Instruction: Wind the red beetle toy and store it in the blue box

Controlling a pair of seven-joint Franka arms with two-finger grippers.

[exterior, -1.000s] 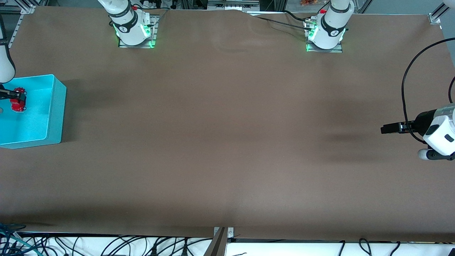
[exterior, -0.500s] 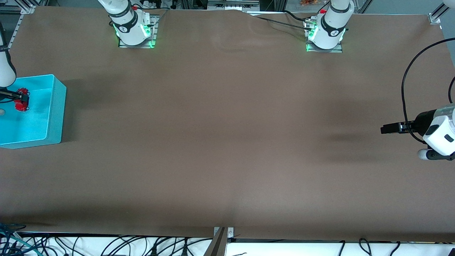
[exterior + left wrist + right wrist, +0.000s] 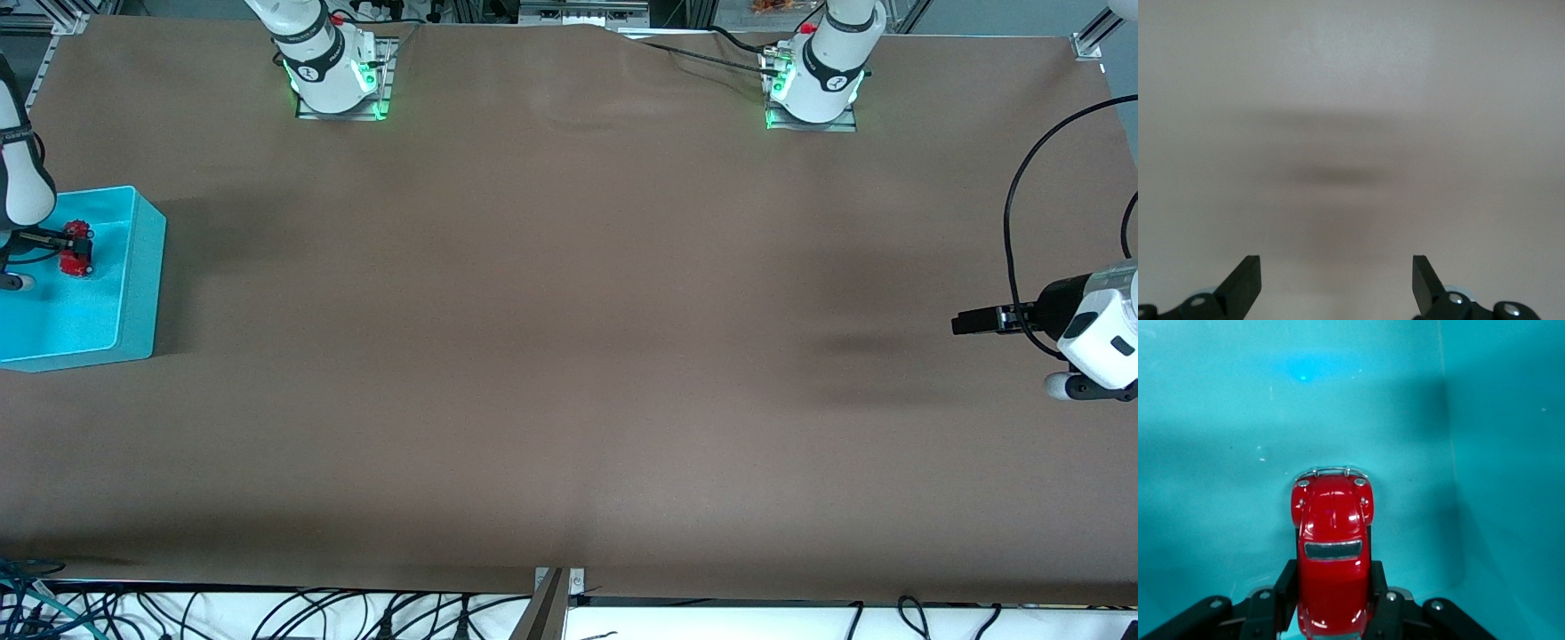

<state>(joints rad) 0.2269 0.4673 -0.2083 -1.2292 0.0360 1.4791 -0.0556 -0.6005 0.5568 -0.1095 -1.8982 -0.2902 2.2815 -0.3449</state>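
Storing step: the beetle hangs inside the box, not yet let go.

We find the right claw (image 3: 1333,603) pinching the red beetle toy (image 3: 1332,547) by its flanks, one finger (image 3: 1286,587) on each side, nose pointing away from the wrist. Below the claw lies the floor of the blue box (image 3: 142,293); one wall rises just beside the car. We cannot tell whether the wheels touch the floor. Winding looks finished, we judge; the next move calls for a short lowering, then spreading the fingers without nudging the car. The toy is glossy red, rounded, with a dark window and a chrome bumper. The left claw (image 3: 1337,283) waits spread and empty over bare table (image 3: 569,356), well apart from the box.
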